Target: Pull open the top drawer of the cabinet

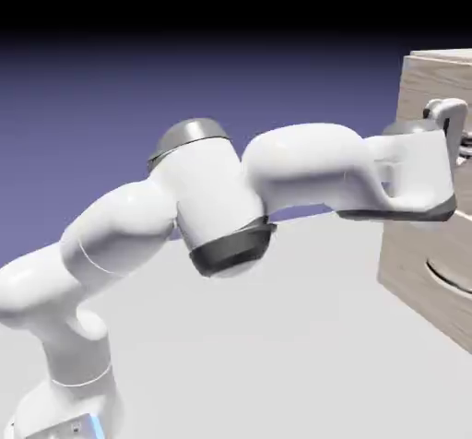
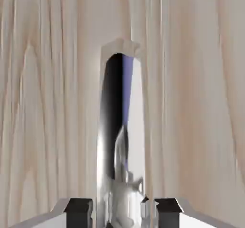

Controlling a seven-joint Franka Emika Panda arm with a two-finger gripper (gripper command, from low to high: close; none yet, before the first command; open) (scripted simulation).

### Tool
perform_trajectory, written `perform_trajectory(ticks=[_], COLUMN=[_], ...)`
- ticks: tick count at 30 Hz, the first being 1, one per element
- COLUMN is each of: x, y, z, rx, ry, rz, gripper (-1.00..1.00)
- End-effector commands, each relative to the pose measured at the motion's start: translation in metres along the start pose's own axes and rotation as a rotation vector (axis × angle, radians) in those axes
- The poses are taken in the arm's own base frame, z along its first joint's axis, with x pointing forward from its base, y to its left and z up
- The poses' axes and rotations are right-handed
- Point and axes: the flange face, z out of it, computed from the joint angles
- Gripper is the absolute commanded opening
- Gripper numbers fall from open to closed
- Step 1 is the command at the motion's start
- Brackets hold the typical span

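Observation:
The cabinet (image 1: 406, 271) stands at the exterior view's right edge, cut off by the frame. My arm reaches across to its upper part, and the hand covers most of the top drawer (image 1: 426, 82). In the hand view the drawer's wood grain (image 2: 201, 102) fills the picture. Its silvery bar handle (image 2: 122, 141) runs up from the bottom edge, between my fingertips (image 2: 79, 211). The gripper (image 2: 123, 213) (image 1: 464, 142) is open around this handle, with a finger close to each side. I cannot tell whether the drawer stands out from the cabinet.
Below my hand, the lower drawer's curved handle (image 1: 452, 280) shows at the right edge. The grey table (image 1: 277, 354) stretches between the robot's base and the cabinet.

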Motion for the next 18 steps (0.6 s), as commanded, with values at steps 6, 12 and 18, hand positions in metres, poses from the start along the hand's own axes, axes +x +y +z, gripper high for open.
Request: perform_trajectory(ticks=[6, 12, 18], x=[0.0, 0.0, 0.0], y=[0.0, 0.0, 0.0], z=[-0.05, -0.102, -0.155], rx=[0.0, 0.0, 0.0], ry=[0.0, 0.0, 0.0], rz=[0.0, 0.0, 0.0], gripper=[-1.0, -1.0, -1.0])
